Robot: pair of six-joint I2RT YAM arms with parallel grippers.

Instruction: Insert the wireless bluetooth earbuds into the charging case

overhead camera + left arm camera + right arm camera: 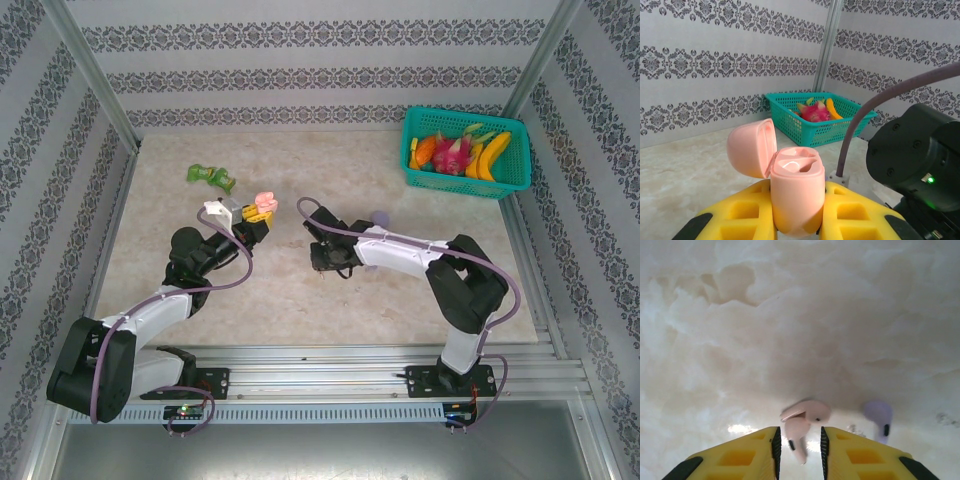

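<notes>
- Where the two bases sit at the bottom edge of the top view, the left arm rises from the lower left and bends toward the centre, and the right arm folds at its elbow in the lower right and reaches left.
- At the centre of the top view the right gripper (800, 434) points down at the table (790, 315). Its yellow jaws stand a little apart.
- Two pale pink earbuds (805, 420) lie touching each other on the table at the bottom centre of the right wrist view. The stem of one is in the gap between the jaws, and I see no pressing on it.
- One lilac earbud (879, 415) lies on the table just to the right of them.
- Left of centre in the top view, the left gripper (796, 212) is lifted above the table and roughly level. Its jaws are pressed on the pink charging case (795, 200), which stands upright.
- The lid (752, 147) of the case is swung open to the left, and two hollow wells show in its top.
- A small green object (210, 177) lies farther back, in the upper left of the table.
- In the far upper right corner stands a teal basket (470, 184). It holds a yellow banana (492, 155), a pink dragon fruit (455, 155) and other fruit.
</notes>
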